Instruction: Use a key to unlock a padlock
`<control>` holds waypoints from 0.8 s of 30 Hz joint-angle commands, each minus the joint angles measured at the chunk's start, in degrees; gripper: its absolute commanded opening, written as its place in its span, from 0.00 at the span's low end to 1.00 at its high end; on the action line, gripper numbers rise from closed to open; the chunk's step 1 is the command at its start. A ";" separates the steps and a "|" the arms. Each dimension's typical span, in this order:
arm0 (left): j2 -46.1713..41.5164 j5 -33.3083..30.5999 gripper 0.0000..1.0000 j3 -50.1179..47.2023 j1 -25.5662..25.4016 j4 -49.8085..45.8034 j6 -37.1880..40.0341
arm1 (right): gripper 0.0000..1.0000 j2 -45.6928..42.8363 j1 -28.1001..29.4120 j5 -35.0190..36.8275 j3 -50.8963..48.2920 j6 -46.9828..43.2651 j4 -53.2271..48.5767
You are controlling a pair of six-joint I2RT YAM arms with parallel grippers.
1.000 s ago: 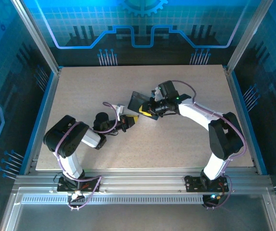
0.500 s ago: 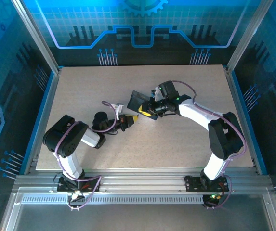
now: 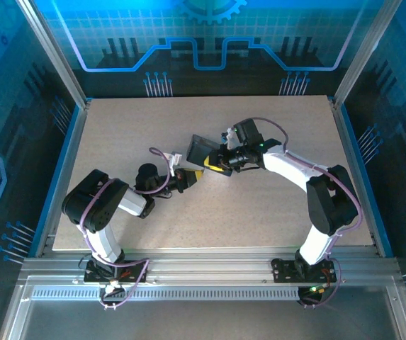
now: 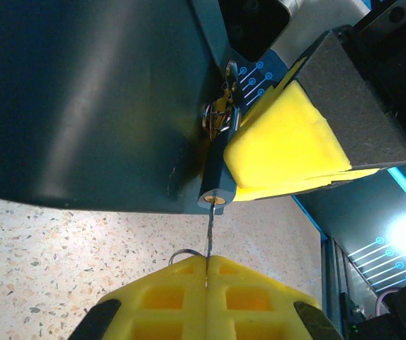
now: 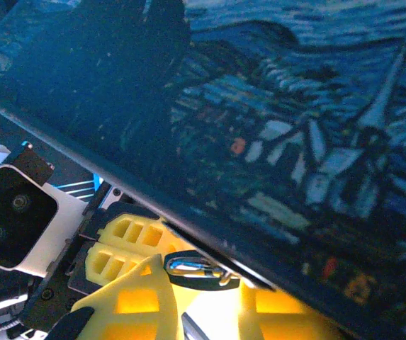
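Left gripper (image 4: 207,263) was clamped tight on the key (image 4: 208,230), blade tip at the keyway of the padlock (image 4: 215,173) on the box (image 4: 82,106) edge, right gripper (image 3: 217,165) narrowed beside it, hold unclear — slight misalignment or a swinging padlock could bend or drop the key

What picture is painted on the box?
A swirly blue night sky over a little village on the box, clearest from the right wrist camera.

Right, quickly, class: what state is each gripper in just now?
Left gripper: closed, pinching the key.
Right gripper: closed on the padlock.
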 commanded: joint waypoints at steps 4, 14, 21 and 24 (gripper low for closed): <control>-0.99 -4.46 0.00 2.79 -1.13 6.18 4.17 | 0.00 0.39 3.05 -7.04 1.38 -0.33 -4.35; -3.74 -15.35 0.00 -0.11 -6.72 5.14 15.88 | 0.00 1.79 4.18 -4.57 4.02 0.07 -8.53; -3.12 -15.01 0.00 1.60 -7.05 3.65 16.16 | 0.00 2.57 5.10 -4.78 5.02 -0.01 -8.42; -2.08 -14.69 0.00 1.77 -7.14 3.59 15.53 | 0.00 2.75 5.12 -2.79 4.71 -0.15 -8.27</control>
